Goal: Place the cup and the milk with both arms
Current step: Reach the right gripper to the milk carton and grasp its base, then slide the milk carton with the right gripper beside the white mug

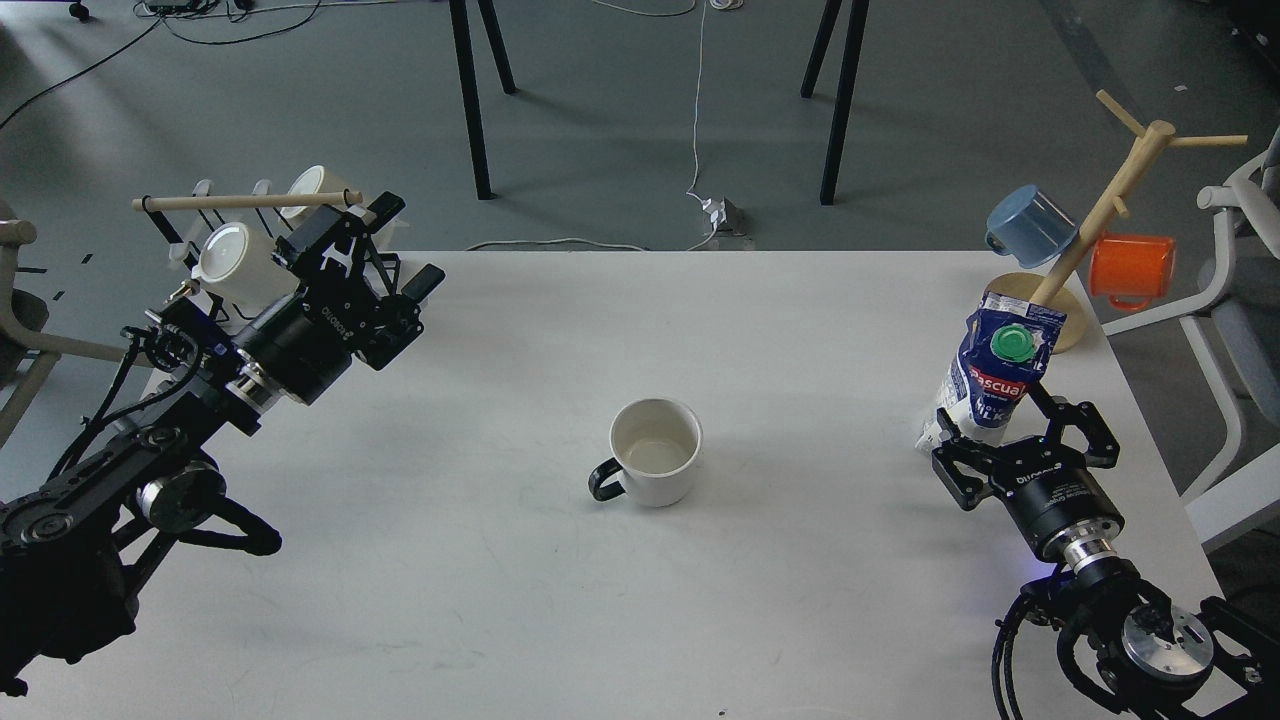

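Milk (993,375) stands tilted near the counter's (780,320) right edge with the right hand (1020,432) spread wide around its base, not yet gripping, so closure should be square and low; cup (655,465) sits mid-counter, left hand (385,262) open, well apart.

A single head view looks forward and steeply down from above the near edge of the bench (780,620), at moderate range. The bench fills the lower two thirds of the frame; the floor (620,120) occupies the upper third. Both arms enter from the lower corners. No second view is supplied.
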### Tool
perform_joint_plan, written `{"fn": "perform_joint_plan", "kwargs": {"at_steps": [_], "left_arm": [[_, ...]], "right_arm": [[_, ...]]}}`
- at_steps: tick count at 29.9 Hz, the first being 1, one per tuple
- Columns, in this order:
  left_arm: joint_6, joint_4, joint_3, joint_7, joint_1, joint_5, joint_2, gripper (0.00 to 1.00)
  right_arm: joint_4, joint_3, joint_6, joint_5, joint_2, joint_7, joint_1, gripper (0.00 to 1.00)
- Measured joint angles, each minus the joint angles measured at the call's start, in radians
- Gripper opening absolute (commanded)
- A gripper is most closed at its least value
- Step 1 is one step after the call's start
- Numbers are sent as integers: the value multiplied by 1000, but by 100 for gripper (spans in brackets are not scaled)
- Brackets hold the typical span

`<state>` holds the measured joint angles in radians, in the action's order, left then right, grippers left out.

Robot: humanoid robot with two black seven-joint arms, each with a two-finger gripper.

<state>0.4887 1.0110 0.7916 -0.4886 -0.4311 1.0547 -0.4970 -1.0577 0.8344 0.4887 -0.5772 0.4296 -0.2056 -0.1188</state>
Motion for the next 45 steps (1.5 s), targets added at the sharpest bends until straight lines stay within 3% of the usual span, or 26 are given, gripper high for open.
{"fn": "perform_joint_plan", "kwargs": {"at_steps": [13, 18, 26, 45], "left_arm": [[0, -7, 1, 0, 0, -1, 0, 94], [0, -8, 1, 0, 0, -1, -1, 94], [0, -8, 2, 0, 0, 0, -1, 94], [0, -14, -1, 0, 0, 1, -1, 94]], "right_arm": [[61, -5, 0, 0, -54, 0, -25, 93], [62, -6, 0, 1, -57, 0, -23, 63], [62, -9, 0, 3, -57, -1, -20, 43], [28, -6, 0, 4, -63, -2, -20, 35]]}}
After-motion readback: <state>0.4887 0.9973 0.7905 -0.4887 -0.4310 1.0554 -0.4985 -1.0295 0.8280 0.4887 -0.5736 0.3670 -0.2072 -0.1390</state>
